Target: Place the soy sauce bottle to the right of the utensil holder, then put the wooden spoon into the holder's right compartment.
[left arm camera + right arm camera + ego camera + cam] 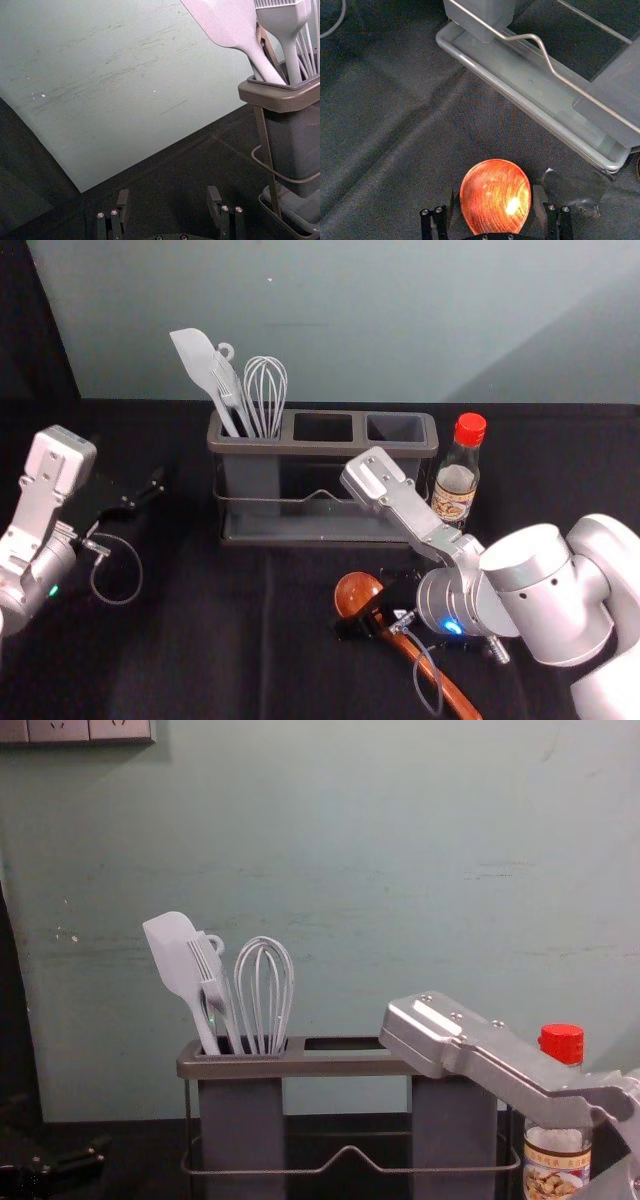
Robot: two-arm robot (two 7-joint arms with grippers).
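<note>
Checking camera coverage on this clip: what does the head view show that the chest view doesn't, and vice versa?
Head view: the wooden spoon, under the right hand.
Chest view: wall sockets at upper left.
Both: the utensil holder with its spatula and whisk, the soy sauce bottle to its right, and the left hand off to the left.
</note>
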